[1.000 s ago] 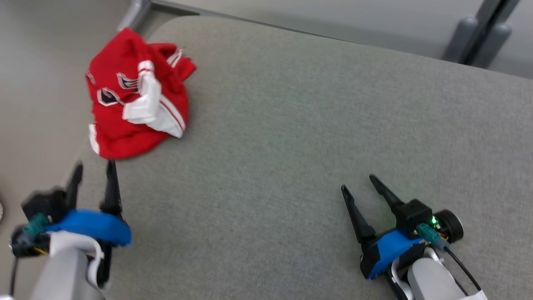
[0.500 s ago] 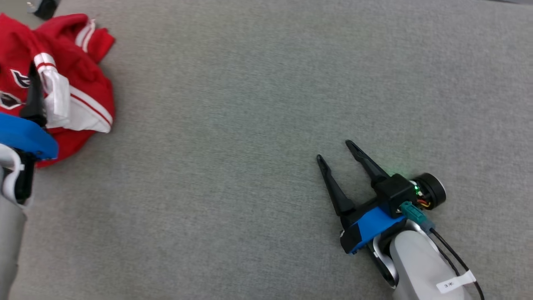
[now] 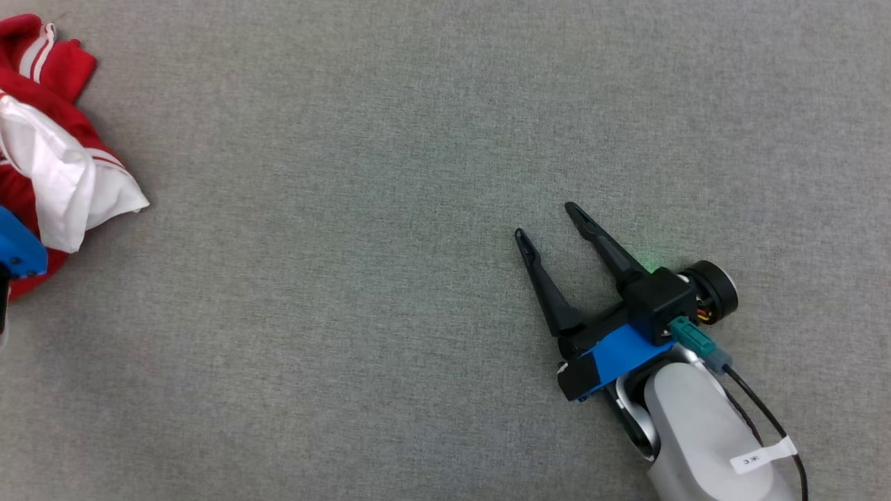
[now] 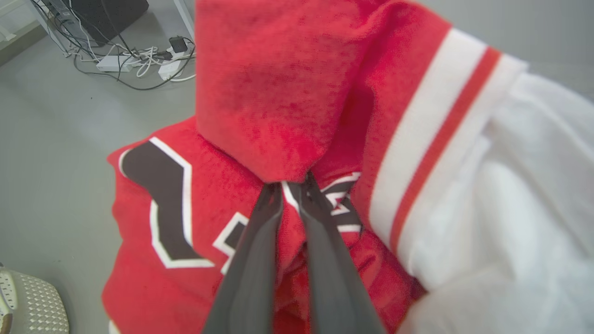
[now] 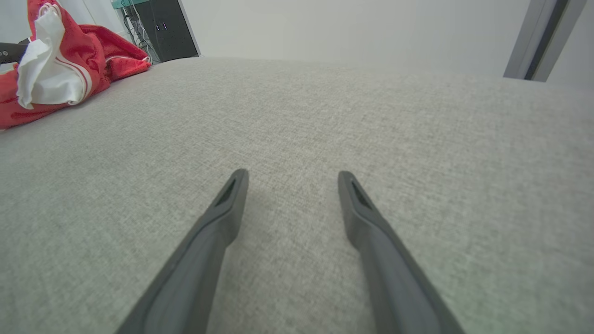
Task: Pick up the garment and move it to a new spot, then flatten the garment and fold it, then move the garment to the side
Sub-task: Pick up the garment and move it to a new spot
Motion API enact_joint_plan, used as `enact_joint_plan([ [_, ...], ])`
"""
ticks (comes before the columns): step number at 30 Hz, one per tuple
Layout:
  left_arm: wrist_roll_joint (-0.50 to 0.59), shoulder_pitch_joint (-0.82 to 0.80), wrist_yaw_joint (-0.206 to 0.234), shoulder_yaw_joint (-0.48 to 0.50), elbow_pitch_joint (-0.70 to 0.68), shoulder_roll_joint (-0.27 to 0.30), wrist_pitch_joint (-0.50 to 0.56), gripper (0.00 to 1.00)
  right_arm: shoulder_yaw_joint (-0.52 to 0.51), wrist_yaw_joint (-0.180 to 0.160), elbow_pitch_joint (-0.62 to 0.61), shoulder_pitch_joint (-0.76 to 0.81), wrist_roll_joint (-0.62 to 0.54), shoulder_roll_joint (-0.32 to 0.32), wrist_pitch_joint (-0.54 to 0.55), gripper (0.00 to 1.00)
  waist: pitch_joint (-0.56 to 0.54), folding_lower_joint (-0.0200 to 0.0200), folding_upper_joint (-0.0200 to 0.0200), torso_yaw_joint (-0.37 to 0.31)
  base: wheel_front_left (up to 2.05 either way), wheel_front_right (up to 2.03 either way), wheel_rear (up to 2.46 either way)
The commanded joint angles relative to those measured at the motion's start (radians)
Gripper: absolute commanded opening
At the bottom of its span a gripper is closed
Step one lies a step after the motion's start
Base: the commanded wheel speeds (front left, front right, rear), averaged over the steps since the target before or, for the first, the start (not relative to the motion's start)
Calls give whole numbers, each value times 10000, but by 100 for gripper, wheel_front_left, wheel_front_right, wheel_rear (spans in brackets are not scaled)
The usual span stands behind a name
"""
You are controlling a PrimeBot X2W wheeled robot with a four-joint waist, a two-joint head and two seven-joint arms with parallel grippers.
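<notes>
Crumpled red-and-white garment (image 3: 62,174), far left

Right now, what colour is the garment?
Red garment, white striped trim, black white-edged lettering; best in left wrist view.

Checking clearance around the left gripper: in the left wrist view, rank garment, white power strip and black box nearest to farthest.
1. garment, pinched in the left gripper.
2. white power strip, on the floor, upper left.
3. black box, top left corner, farther back.

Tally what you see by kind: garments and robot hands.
red and white jersey: 1
robot hands: 2 (left hand pinching the jersey, right hand open over the grey surface)
total: 3
</notes>
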Motion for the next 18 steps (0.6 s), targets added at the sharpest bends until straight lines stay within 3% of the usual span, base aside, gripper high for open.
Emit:
enact_joint_plan([
  [1,-77,-335,21,-72,-142,84,-307,0,-560,-127,865,760,177,-741,256,100,-115,0,0,59,0,0,0],
  [5,122,-716,21,-259,-778,135,-606,0,-537,-120,779,905,328,-648,226,100,-502,0,0,193,0,0,0],
  [10,734,-931,19,225,-2477,207,-619,0,-427,-80,521,920,608,-501,183,100,-1082,0,0,196,0,0,0],
  [18,1622,-242,21,710,-5636,-657,-616,0,-329,-72,201,1378,1295,-445,140,100,-2367,0,0,-471,0,0,0],
])
